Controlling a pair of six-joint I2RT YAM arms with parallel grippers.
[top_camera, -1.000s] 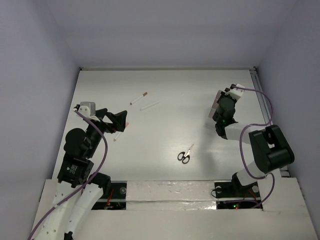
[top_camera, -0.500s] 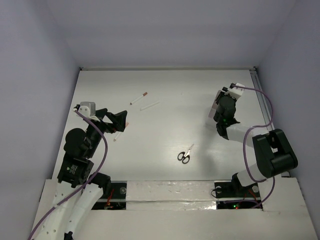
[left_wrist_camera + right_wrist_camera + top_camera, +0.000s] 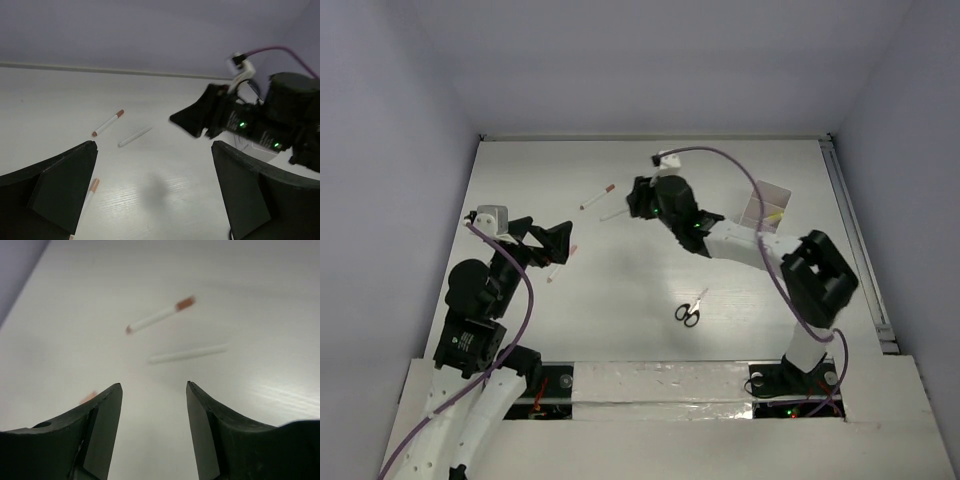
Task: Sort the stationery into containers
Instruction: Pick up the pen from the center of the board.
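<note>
Two pens lie at the far left-centre of the table: a white pen with a reddish-brown cap (image 3: pixel 597 196) (image 3: pixel 107 123) (image 3: pixel 159 316) and a plain white pen (image 3: pixel 618 212) (image 3: pixel 135 136) (image 3: pixel 187 354). A third capped pen (image 3: pixel 558 264) (image 3: pixel 90 190) lies by my left gripper (image 3: pixel 564 243) (image 3: pixel 155 190), which is open and empty. My right gripper (image 3: pixel 634 198) (image 3: pixel 154 387) is open and empty, right of the two pens and pointing at them. Black-handled scissors (image 3: pixel 690 308) lie at the near centre. The white divided tray (image 3: pixel 765 205) sits at the right with something yellow inside. No erasers show.
Lilac walls close in the table on the left, back and right. A rail (image 3: pixel 855 240) runs along the right edge. The right arm (image 3: pixel 750 240) stretches across the middle of the table, its purple cable arching above.
The right arm has swung from over the tray at the right to the table's centre-left, next to the two pens; the tray is now uncovered. The left arm has not moved.
</note>
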